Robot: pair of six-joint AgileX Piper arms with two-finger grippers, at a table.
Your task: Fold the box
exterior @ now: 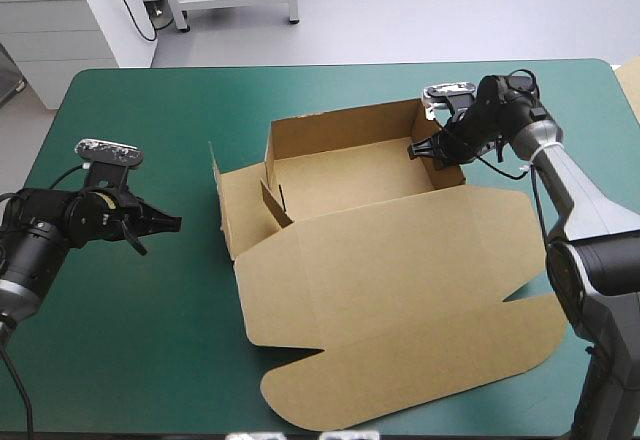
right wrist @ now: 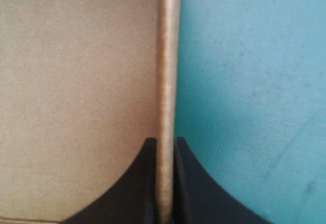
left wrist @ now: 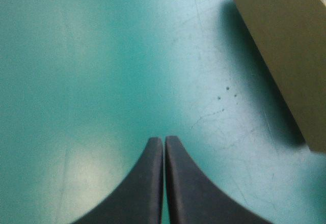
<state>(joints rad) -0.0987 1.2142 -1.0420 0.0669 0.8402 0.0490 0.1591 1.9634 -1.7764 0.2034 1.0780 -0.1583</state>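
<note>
One brown box [exterior: 400, 260] lies at the middle of the desk [exterior: 130, 340]. Its far part is raised into an open tray [exterior: 350, 185], and its lid [exterior: 400, 310] lies flat toward the near edge. The lid's scalloped rim comes close to that edge, and its right corner lies close to the right arm. The tray has a far wall and a right wall upright, and two loose flaps stand at its left side. Inside it only its own bare board floor shows. There are two grippers. The right gripper [exterior: 425, 150] reaches in from the far right corner of the tray and pinches the top edge of the right wall, one black finger on either side of the board [right wrist: 164, 141]. The left gripper [exterior: 172, 223] is pressed together in a point [left wrist: 164, 138] low over the teal-green cover. It is well apart from the box's left flap, with open cover between them. More free cover lies along the far edge.
</note>
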